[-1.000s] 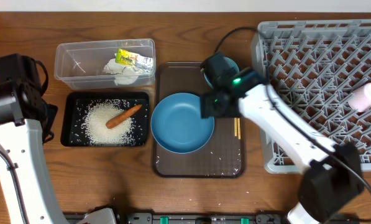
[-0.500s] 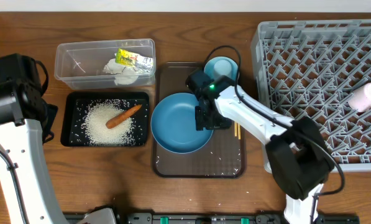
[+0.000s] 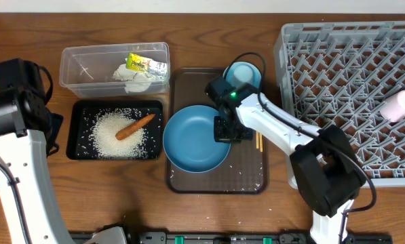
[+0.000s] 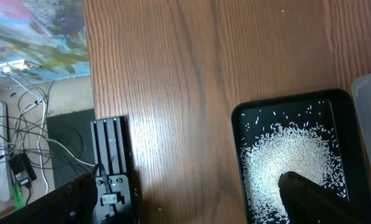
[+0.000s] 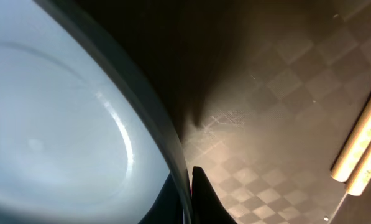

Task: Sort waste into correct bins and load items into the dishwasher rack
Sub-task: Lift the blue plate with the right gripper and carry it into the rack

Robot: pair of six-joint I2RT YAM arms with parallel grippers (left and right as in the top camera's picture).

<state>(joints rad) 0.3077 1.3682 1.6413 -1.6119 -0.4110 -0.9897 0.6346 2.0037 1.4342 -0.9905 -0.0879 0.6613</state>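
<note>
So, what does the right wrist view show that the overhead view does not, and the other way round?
Only the right wrist view: the right fingers pinching the blue bowl at its rim, and the checked pattern of the brown tray. Only the overhead view: the rack, the black tray with rice and a carrot, the clear tub, the small cup. Both: bowl, brown tray, chopsticks.

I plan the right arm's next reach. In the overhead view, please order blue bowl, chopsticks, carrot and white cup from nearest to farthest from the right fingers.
1. Blue bowl: rim between the right fingers.
2. Chopsticks: just right of them.
3. Carrot: left, in the black tray.
4. White cup: far right, in the rack.
</note>
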